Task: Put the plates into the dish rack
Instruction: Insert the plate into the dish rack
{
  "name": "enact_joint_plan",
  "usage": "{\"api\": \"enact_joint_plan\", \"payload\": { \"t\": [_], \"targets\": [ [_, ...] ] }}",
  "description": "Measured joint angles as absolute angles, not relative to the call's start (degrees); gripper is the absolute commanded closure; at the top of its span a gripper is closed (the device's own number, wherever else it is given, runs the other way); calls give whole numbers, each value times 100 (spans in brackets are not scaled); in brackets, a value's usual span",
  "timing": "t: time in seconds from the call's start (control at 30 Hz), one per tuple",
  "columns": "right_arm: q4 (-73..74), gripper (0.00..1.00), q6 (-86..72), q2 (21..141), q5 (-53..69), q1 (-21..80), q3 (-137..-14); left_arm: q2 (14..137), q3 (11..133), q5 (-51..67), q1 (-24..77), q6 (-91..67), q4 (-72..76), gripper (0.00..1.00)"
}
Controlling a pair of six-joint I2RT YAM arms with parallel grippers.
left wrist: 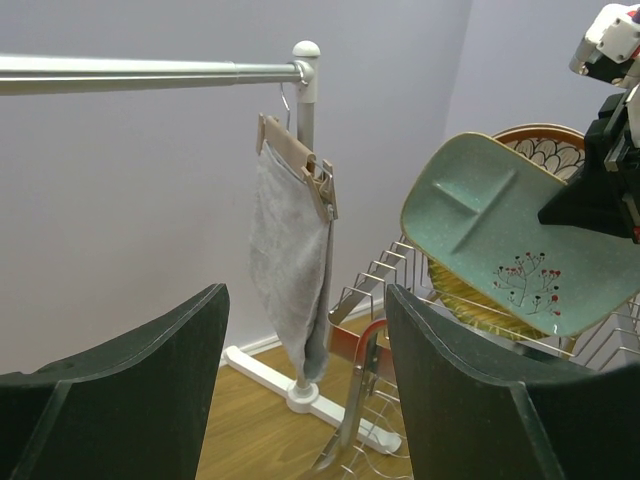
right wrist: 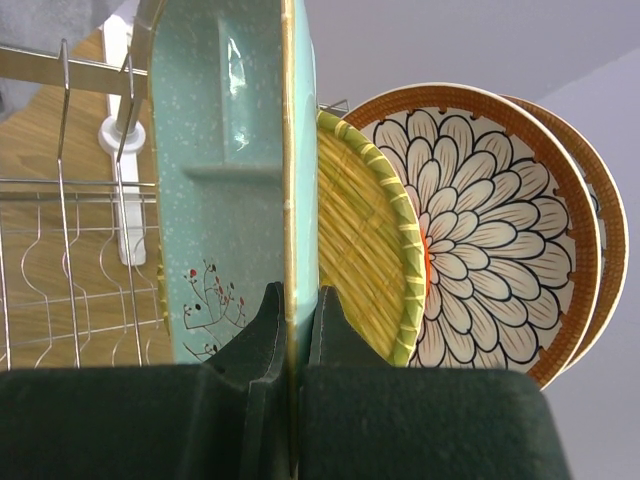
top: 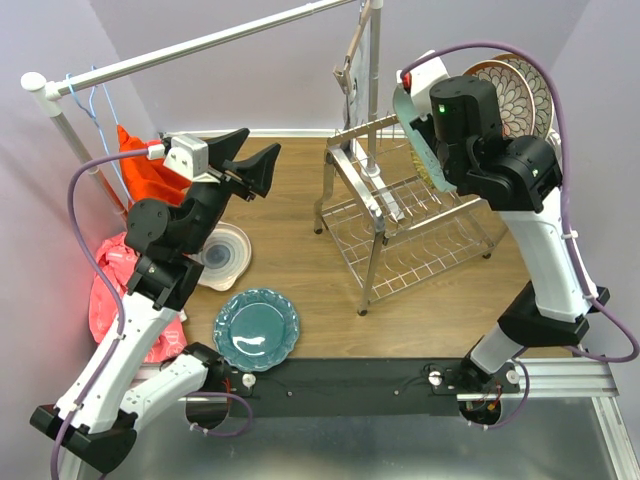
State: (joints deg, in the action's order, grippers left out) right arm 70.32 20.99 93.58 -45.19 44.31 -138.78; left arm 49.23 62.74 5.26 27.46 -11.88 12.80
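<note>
Fingers on the right arm (right wrist: 330, 340) pinch the rim of a pale-green glazed divided plate (right wrist: 225, 180). Left fingers (left wrist: 470, 390) gape empty; only the overhead view shows a teal scalloped plate (top: 256, 329) on the bench (top: 300, 200), nearer them.

Lilac walls (top: 260, 90); wooden tabletop (top: 290, 230); white rail (top: 200, 45).

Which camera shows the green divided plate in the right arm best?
Left wrist: the divided plate faces it, compartments and red sprig clear. Right wrist sees it nearly edge-on in the right tool; top external shows a sliver.
</note>
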Motion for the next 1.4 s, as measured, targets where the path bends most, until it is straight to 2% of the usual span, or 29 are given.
{"api": "enact_joint_plan", "payload": {
  "t": [0.73,1.4],
  "targets": [
    [6801,99,1890,9332,-4512,4431,-13478,4864,6178,548,2694,-1190,1280,27],
    [6702,94,1916,9227,-4512,4431,-13332,4829,6156,626,2657,-1190,1282,27]
  ]
}}
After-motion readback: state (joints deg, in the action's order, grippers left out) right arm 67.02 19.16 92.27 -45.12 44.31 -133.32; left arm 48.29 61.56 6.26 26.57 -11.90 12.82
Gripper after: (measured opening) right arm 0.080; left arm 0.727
